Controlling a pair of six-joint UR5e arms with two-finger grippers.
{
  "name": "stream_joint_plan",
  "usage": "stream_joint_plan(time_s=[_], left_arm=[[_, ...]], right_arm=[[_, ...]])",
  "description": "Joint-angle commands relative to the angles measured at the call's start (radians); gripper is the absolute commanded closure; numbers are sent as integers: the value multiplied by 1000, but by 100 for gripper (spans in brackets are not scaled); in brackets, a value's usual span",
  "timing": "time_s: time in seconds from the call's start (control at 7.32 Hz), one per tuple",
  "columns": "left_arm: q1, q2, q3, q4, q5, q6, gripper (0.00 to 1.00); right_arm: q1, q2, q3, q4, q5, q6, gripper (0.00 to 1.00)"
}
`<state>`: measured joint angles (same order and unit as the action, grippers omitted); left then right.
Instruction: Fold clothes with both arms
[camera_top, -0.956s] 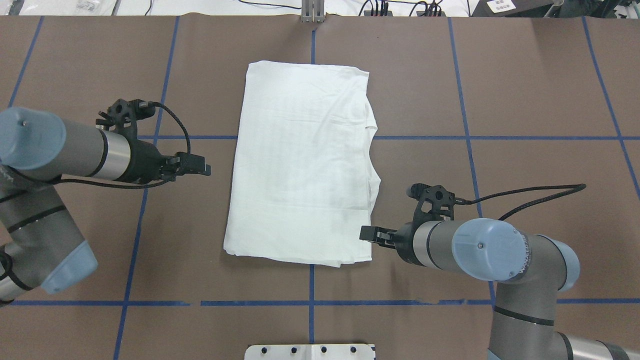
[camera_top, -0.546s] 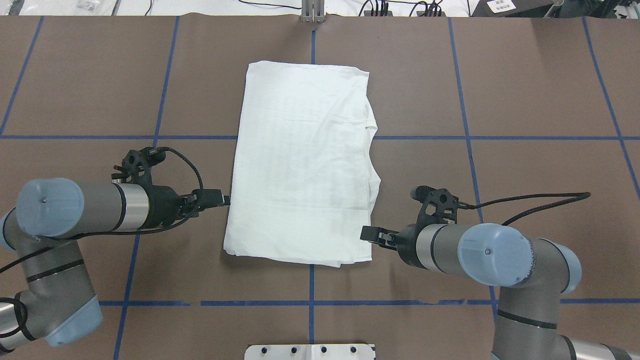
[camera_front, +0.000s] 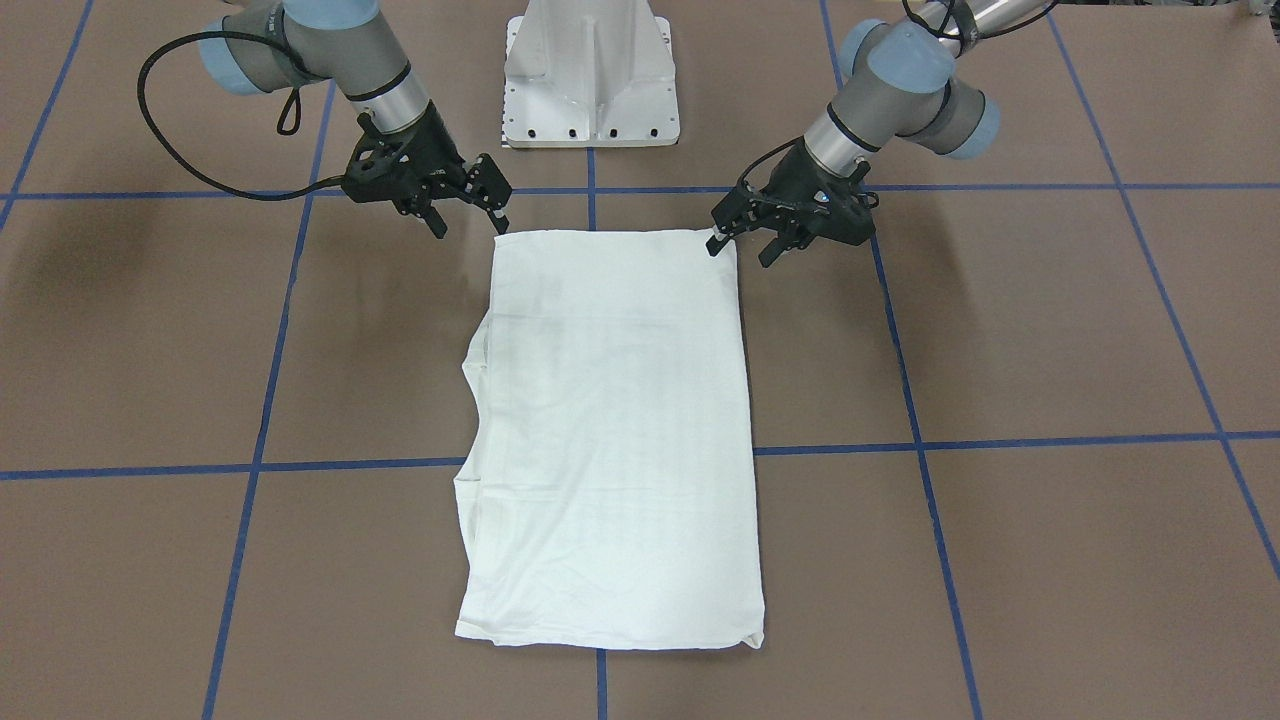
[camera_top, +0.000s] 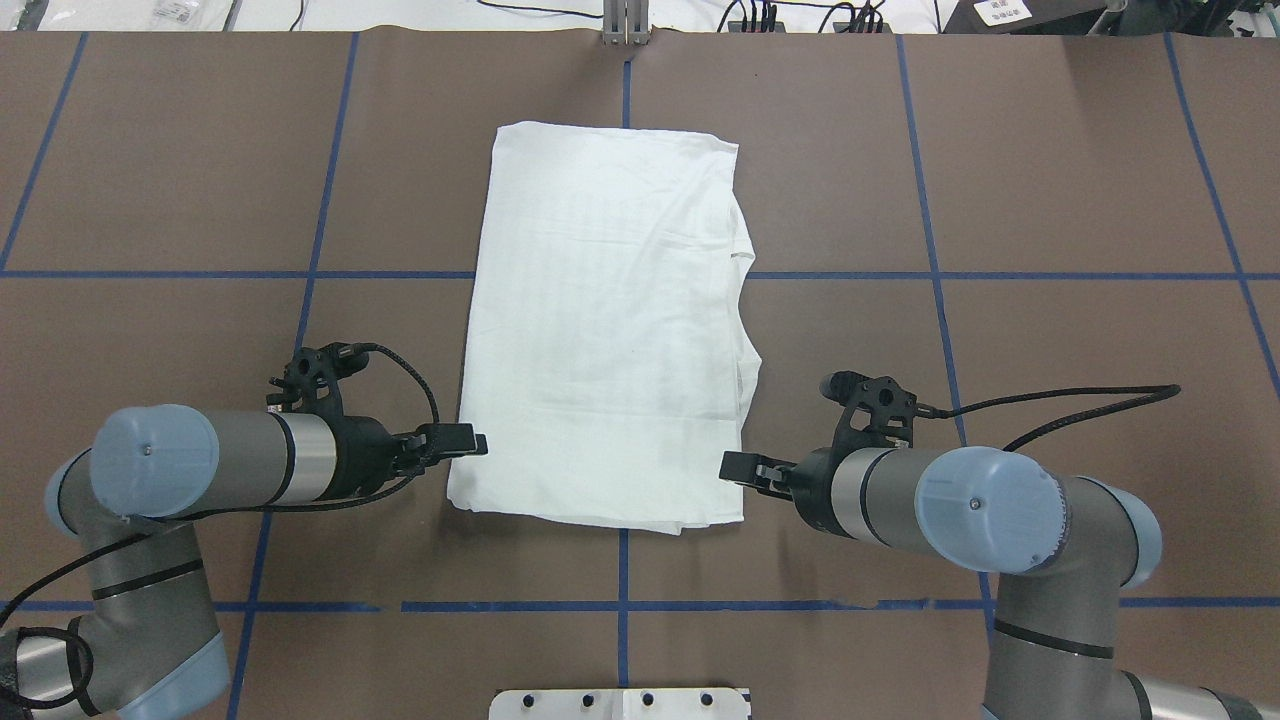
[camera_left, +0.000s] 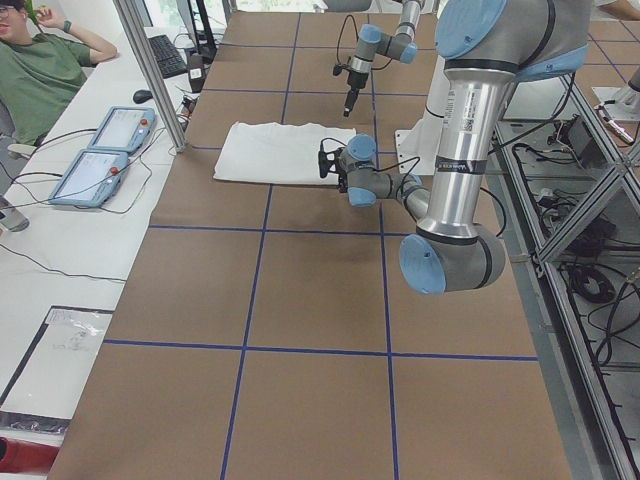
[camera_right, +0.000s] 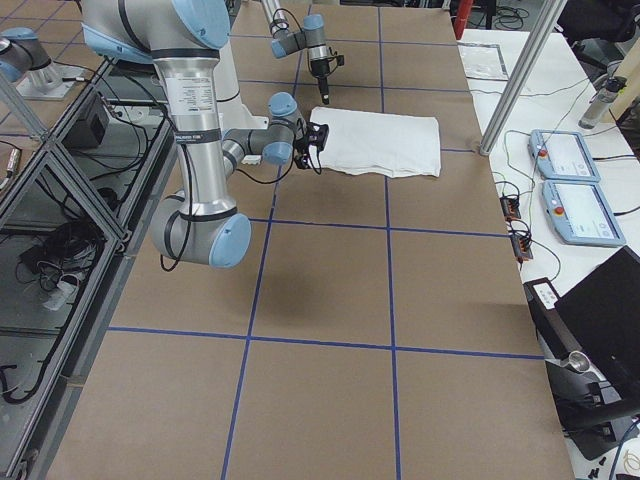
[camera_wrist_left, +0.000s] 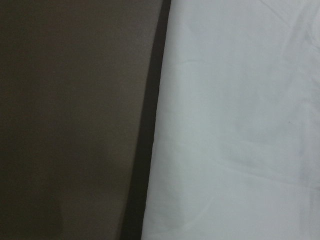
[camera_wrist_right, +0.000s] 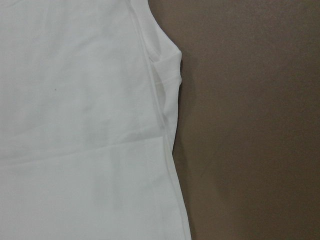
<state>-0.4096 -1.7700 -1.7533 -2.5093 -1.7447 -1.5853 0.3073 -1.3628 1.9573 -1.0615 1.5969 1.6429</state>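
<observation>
Brown paper marked off with blue tape lines (camera_top: 930, 200) covers the table (camera_top: 1050, 180). At its centre lies the white T-shirt (camera_top: 600, 330), folded into 1 long flat rectangle that runs away from the robot, its near short edge close to the pedestal base (camera_front: 590, 70). Its left side is 1 straight edge. On its right side, stepped layers of cloth poke out a little.

The left gripper (camera_front: 742, 245) sits at the near-left corner of the shirt, with its jaws apart. 1.0 s ago it stood beside the middle of the left edge, clear of the cloth. It has since travelled back toward the robot along that edge, and the left arm (camera_top: 230, 465) has swung in low. The right gripper (camera_front: 470, 220) waits at the near-right corner, jaws also apart, and has not moved over the same second. The shirt itself lies as it did.

From the front-facing view 1 fingertip of each gripper looks close to the cloth, though the right one hovers above it and I cannot tell whether the left one touches it. Both wrist cameras show only cloth edge and table.
</observation>
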Motion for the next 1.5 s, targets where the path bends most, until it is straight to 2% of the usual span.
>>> stream_joint_plan(time_s=[0.0,0.14,0.41,0.68,0.82,1.09,1.23,1.37], left_arm=[[23,-19,17,0,2,-4,0],[26,-25,20,0,2,-4,0],[34,-25,29,0,2,-4,11],[46,-35,41,1,4,-2,11],[46,-40,41,1,2,-7,25],[45,-40,34,0,1,-10,94],[44,-40,31,0,1,-7,100],[46,-39,29,0,1,-5,100]], right_arm=[[1,1,0,0,0,0,0],[-1,1,0,0,0,0,0],[-1,1,0,0,0,0,0],[-1,1,0,0,0,0,0],[-1,1,0,0,0,0,0],[-1,-1,0,-2,0,0,0],[-1,1,0,-2,-8,0,0],[-8,1,2,-2,-15,2,0]])
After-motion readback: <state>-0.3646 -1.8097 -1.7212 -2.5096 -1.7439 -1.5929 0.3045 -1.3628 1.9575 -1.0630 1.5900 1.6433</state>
